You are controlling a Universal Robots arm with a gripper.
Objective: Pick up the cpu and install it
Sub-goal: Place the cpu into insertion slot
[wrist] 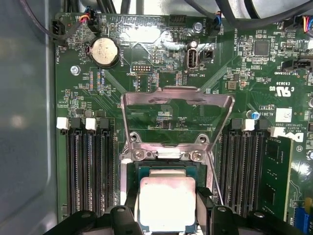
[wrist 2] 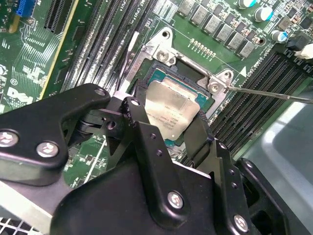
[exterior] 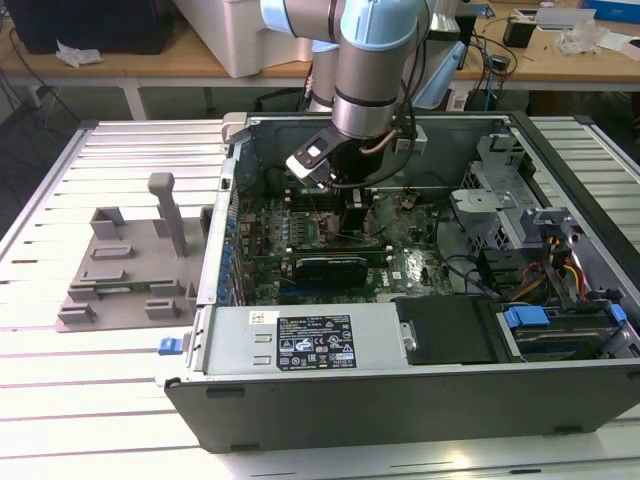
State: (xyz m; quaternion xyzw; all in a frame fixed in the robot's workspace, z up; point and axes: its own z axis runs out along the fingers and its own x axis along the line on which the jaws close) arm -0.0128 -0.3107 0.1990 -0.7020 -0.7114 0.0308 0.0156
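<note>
The end effector (wrist 2: 166,120) is closed to chip width, pinching the cpu (wrist: 167,205) by two opposite edges at the open socket (wrist: 145,171), inside the computer case (exterior: 400,400). It is best kept level and square to the socket, corners matched, with no sideways slide. The raised load plate (wrist: 176,95) and memory slots (wrist: 88,171) crowd close, so the free room is likely straight up. In the exterior view, the fixture plate (exterior: 120,280) sits on the tabletop (exterior: 100,400) at 9 o'clock of the case

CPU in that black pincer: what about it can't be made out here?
- Second wrist view: the pincer covers the near edge of the cpu, so seated or hovering is unclear.
- First wrist view: the cpu covers the contacts of the socket.
- Exterior view: the arm's wrist hides the socket.
</note>
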